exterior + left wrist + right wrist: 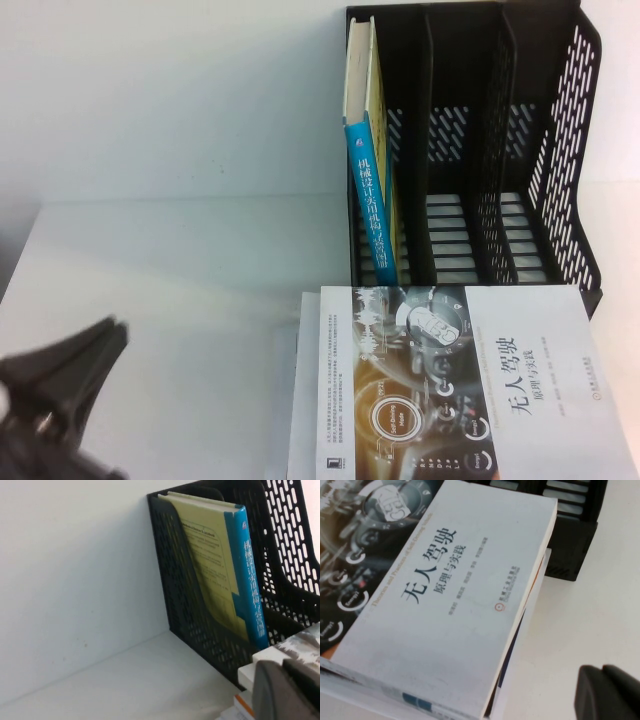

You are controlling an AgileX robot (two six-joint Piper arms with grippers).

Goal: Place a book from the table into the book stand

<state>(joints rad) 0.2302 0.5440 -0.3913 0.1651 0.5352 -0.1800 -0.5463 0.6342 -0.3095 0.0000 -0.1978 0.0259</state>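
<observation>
The pale-yellow book [372, 190] with the teal-blue spine stands upright in the leftmost slot of the black book stand [570, 150], spine facing me. The left wrist view shows it [215, 565] behind the stand's perforated wall [175, 595]. My left gripper [112, 328] is shut and empty at the front left, high over the white table [180, 290], well clear of the stand. In its wrist view the fingers [285, 690] are pressed together. My right gripper [604, 674] is shut and empty over bare table to the right of the book stack; the high view does not show it.
A white-and-dark book with a car dashboard picture [460, 390] lies flat on top of other books just in front of the stand; it also shows in the right wrist view [445, 590]. The stand's middle and right slots hold nothing. A white wall stands behind.
</observation>
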